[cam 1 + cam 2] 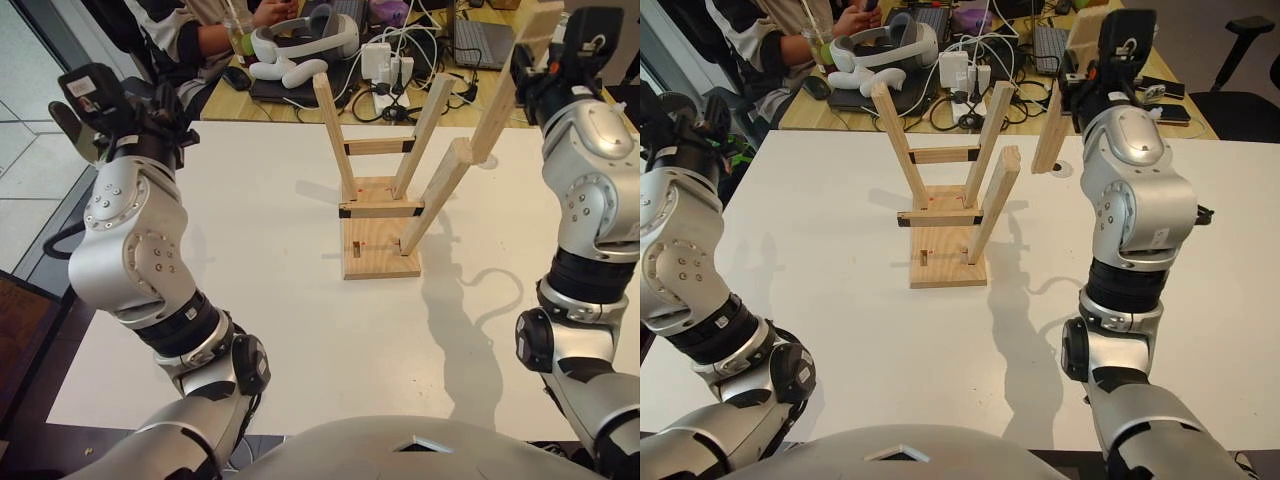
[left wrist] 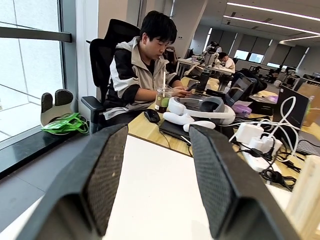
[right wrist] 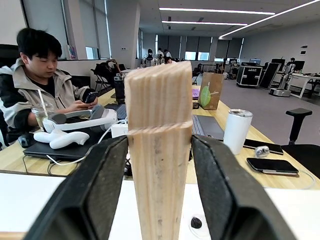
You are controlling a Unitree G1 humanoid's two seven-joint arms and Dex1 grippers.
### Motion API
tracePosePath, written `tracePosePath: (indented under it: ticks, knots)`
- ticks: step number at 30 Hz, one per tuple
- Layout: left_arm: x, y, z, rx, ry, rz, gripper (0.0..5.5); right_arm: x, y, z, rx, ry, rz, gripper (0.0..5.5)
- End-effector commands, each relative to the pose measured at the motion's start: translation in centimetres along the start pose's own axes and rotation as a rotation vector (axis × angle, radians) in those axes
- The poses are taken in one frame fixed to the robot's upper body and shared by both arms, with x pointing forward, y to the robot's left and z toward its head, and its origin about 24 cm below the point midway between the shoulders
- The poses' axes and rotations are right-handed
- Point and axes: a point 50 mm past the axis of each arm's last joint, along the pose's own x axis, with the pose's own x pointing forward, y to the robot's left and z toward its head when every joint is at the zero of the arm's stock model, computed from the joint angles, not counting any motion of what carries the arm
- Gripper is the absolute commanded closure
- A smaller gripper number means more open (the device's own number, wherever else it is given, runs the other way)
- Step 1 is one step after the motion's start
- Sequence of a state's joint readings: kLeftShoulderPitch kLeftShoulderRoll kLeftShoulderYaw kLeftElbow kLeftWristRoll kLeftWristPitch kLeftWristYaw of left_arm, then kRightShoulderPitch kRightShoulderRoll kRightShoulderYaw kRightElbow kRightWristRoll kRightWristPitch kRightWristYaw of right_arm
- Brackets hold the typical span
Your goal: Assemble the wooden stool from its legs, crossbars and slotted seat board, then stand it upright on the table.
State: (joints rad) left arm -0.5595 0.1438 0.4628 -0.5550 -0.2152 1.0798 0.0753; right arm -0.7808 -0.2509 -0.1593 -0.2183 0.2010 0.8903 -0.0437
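Stool leg [image 3: 160,100], a loose length of pale wood, is clenched between the two dark fingers [image 3: 100,190] of the right gripper [image 3: 160,145] and is held tilted in the air above the far right part of the white table [image 1: 250,300]. Its lower end is seen just beside the top of the nearest mounted leg [image 1: 995,205], with a gap between them in the right eye view. The left gripper [image 2: 157,135] is held raised over the table's far left corner, its padded fingers [image 2: 105,180] spread apart with nothing grasped between them. The part-built stool is found at the middle of the table, upside down: the slotted seat board [image 1: 380,262] is laid flat on the surface, and three legs are stood up from it, leaning outward. The two farther legs [image 1: 335,140] [image 1: 420,135] are joined by a crossbar [image 1: 378,146], and a second crossbar [image 1: 380,210] juts from the nearest leg, its left end free. Small slots are seen in the bare part of the board. Beyond the table's far edge, a wooden desk [image 1: 250,105] is crowded with a white headset [image 1: 300,45], a power strip with tangled cables [image 1: 385,65] and a laptop [image 1: 480,40]; a white tumbler [image 3: 237,130] and a phone [image 3: 272,165] are stood and laid farther along it.
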Motion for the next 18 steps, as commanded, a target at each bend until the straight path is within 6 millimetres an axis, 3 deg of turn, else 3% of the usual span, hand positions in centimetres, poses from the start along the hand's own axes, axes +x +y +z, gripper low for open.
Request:
tracePosePath:
  ticks: [1,4,8,11,14,18]
  knots:
    - [0.0,-2.3,-0.3,-0.108,0.092,-0.133,3.25,1.6,1.8,4.3,0.030,-0.157,0.069,3.46]
    - [-0.4,-4.3,-0.7,-0.295,0.242,-0.265,3.25,2.0,3.5,7.1,0.073,-0.245,0.149,3.46]
    - [-1.0,-5.8,0.4,-0.506,0.262,-0.371,2.68,2.0,4.8,9.3,0.134,-0.295,0.247,3.46]
    - [-1.2,-6.4,0.4,-0.549,0.275,-0.421,2.30,2.0,5.8,9.7,0.189,-0.288,0.312,3.46]
    - [-2.0,-7.6,1.2,-0.489,0.229,-0.554,2.30,1.7,7.5,9.7,0.258,-0.262,0.395,3.46]
    - [-2.4,-8.8,1.3,-0.592,0.226,-0.626,2.30,1.2,10.0,9.2,0.367,-0.207,0.499,3.46]
